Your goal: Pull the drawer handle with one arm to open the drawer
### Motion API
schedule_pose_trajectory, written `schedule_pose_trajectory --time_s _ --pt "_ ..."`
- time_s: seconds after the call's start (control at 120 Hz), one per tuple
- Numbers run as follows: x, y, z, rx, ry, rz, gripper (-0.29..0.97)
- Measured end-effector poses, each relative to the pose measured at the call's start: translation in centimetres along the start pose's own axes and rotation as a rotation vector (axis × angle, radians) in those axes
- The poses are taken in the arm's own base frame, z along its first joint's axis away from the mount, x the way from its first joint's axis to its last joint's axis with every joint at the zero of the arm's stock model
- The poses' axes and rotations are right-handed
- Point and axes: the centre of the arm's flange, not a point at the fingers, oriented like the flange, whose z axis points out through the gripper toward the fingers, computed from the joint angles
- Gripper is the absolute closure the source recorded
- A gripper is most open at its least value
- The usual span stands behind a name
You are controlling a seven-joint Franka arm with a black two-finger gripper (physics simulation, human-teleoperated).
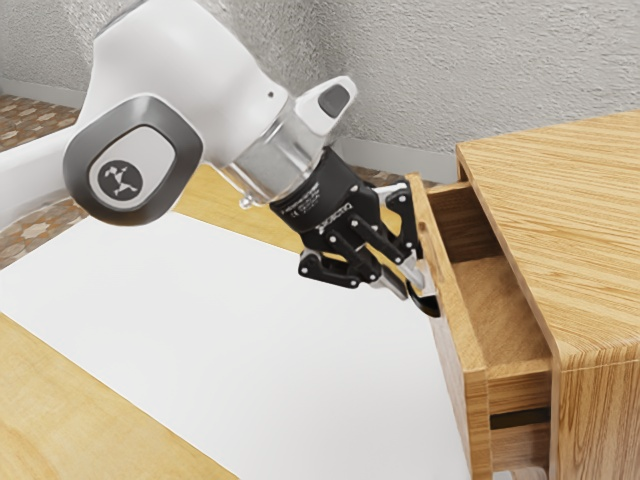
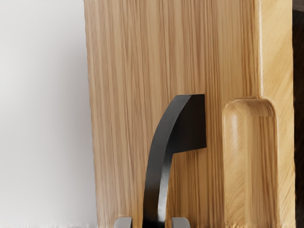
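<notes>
The white tabletop spreads out from the foot of the wooden cabinet, toward the exterior view's left. Over it the white Franka arm slants down toward the cabinet's front.

The drawer stands partly pulled out of the cabinet, its bare wooden inside open from above. Its drawer front sits well clear of the cabinet's face, on the side toward the arm.

The black gripper is right at the outer face of that front, on the side away from the cabinet. It sits at the drawer handle. Whether the claw is clamped on the handle or merely set about it, I cannot tell.

The handle is a slim black bowed bar. Its long axis runs along the front's grain, parallel to the top edge, and it arches outward, away from the cabinet.
</notes>
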Motion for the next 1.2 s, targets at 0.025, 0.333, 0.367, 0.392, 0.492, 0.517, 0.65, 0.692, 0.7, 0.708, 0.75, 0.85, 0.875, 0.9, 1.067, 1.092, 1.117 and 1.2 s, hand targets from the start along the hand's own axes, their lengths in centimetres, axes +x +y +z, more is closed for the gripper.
schedule_pose_trajectory --time_s 0.025,0.333,0.367,0.392,0.492,0.517,0.65,0.692,0.7,0.708,0.75,0.85,0.875,0.9,1.067,1.092,1.117,1.2 --pt "-0.1 0.0 0.0 0.000 0.001 0.001 0.67" --pt "-0.1 -0.5 -0.7 -0.001 0.012 -0.002 0.67" --pt "0.0 -0.7 -0.9 -0.002 0.017 -0.005 0.67" --pt "0.1 -0.8 -1.0 -0.002 0.020 -0.007 0.67" --pt "0.1 -1.2 -1.3 0.000 0.025 -0.011 0.67" --pt "0.0 -1.3 -1.5 -0.002 0.026 -0.011 0.67" --pt "-0.4 -1.6 -1.8 -0.001 0.029 -0.011 0.67" --pt "-0.3 -1.7 -1.8 -0.001 0.028 -0.015 0.67" --pt "-0.3 -1.8 -1.8 -0.001 0.028 -0.015 0.67" --pt "-0.3 -1.8 -1.9 -0.001 0.027 -0.016 0.67" --pt "-0.3 -1.8 -1.9 -0.001 0.025 -0.017 0.67" --pt "-0.6 -1.7 -1.9 -0.003 0.022 -0.012 0.67" --pt "-0.9 -1.6 -2.0 -0.005 0.022 -0.008 0.67" --pt "-0.9 -1.7 -2.0 -0.003 0.022 -0.008 0.67" --pt "-1.4 -2.0 -1.9 0.004 0.023 -0.006 0.67" --pt "-1.4 -2.1 -1.9 0.004 0.022 -0.005 0.67" --pt "-1.5 -2.1 -1.9 0.003 0.022 -0.005 0.67" --pt "-1.6 -2.3 -2.1 0.003 0.026 -0.006 0.67"
